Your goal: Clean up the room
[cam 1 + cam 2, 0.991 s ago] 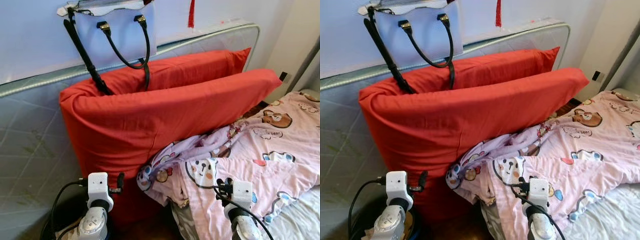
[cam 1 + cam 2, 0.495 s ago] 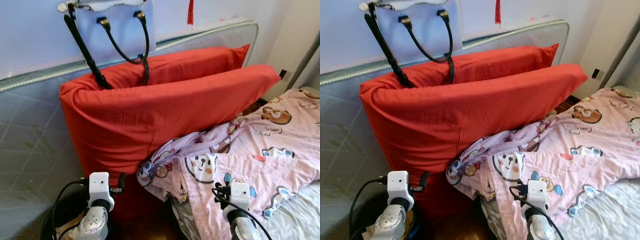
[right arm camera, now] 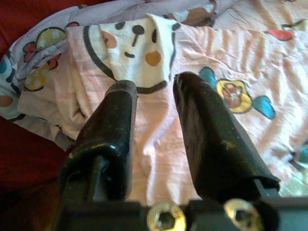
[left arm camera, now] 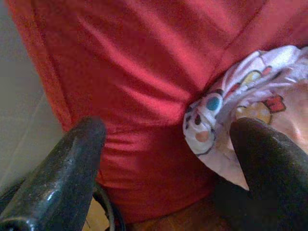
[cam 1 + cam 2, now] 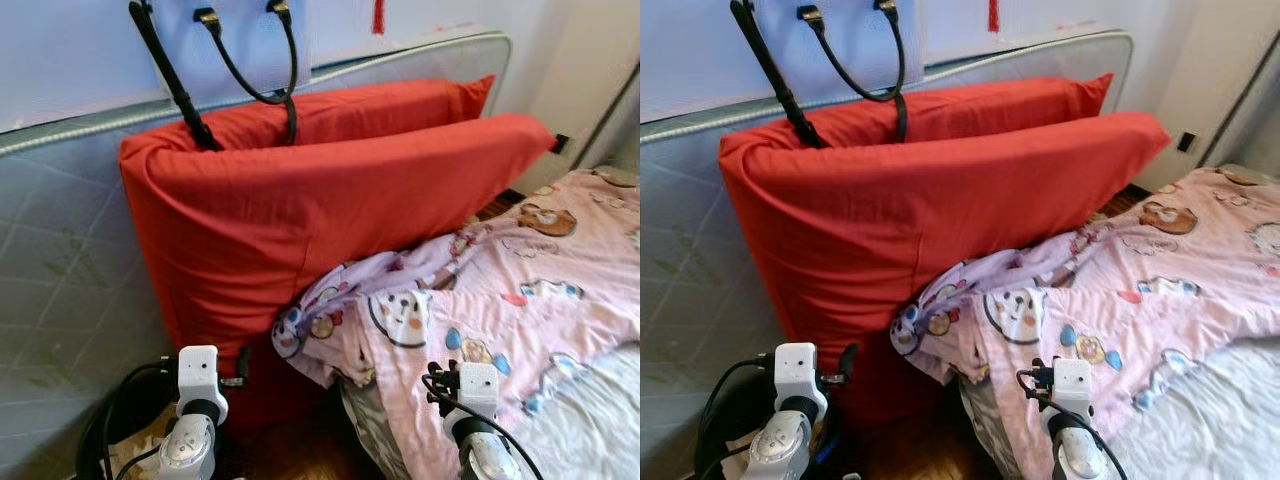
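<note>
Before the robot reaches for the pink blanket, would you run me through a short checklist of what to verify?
1. Right gripper open, nothing between the fingers: ok.
2. Right gripper aimed at the pink cartoon blanket: ok, it hangs above the cloth, not touching.
3. Left gripper open and free: ok, facing the red pillows.
4. Blanket free to lift: not ok, its bunched edge lies against the pillows.
5. Handbag straps clear of the pull: ok.
6. Floor beneath the blanket edge: cannot tell.

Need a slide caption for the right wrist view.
Right gripper, fingers parted, above the pink cartoon-print blanket beside red bedding.
</note>
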### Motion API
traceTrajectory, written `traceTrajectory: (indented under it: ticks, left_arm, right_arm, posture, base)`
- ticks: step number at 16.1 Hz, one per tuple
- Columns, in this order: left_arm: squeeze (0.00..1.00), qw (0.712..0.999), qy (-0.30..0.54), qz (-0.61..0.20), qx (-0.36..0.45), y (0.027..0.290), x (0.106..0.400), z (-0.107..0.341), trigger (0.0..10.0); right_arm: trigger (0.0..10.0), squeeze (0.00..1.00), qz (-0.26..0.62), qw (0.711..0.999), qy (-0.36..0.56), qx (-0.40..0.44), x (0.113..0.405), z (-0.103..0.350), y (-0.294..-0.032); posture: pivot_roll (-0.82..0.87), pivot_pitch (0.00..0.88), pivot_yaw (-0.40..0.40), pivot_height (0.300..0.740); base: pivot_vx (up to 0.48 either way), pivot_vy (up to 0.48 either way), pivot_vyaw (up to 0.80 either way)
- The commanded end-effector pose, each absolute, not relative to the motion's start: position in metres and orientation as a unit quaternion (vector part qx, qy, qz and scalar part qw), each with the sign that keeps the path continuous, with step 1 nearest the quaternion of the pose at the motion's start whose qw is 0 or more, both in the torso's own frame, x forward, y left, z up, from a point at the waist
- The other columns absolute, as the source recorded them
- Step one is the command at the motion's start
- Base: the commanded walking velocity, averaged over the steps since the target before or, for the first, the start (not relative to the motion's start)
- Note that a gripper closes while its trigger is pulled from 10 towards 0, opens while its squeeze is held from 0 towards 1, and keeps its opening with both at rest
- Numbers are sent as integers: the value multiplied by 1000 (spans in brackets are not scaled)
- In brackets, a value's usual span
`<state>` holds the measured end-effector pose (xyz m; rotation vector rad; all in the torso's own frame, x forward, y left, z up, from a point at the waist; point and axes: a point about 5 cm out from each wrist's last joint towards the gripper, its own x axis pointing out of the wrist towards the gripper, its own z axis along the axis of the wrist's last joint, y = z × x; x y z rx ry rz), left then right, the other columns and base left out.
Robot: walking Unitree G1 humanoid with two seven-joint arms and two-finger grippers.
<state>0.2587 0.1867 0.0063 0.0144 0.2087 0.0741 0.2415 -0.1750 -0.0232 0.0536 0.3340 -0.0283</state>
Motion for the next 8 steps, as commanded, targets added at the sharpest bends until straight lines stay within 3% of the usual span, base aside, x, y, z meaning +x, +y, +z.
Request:
traceTrajectory:
  ticks: [1,8]
  left_arm:
    - [0,994,101,40,10,189,261,10,10000]
    - [0,994,105,41,11,190,261,9,10000]
  right_arm:
    - [10000,0,-15,985,169,29,243,-23,-175]
    - [10000,0,-11,985,173,25,245,-23,-173]
  posture:
    - [-102,0,3,660]
    - [-99,0,2,660]
  base:
    - [0,0,0]
    - [0,0,0]
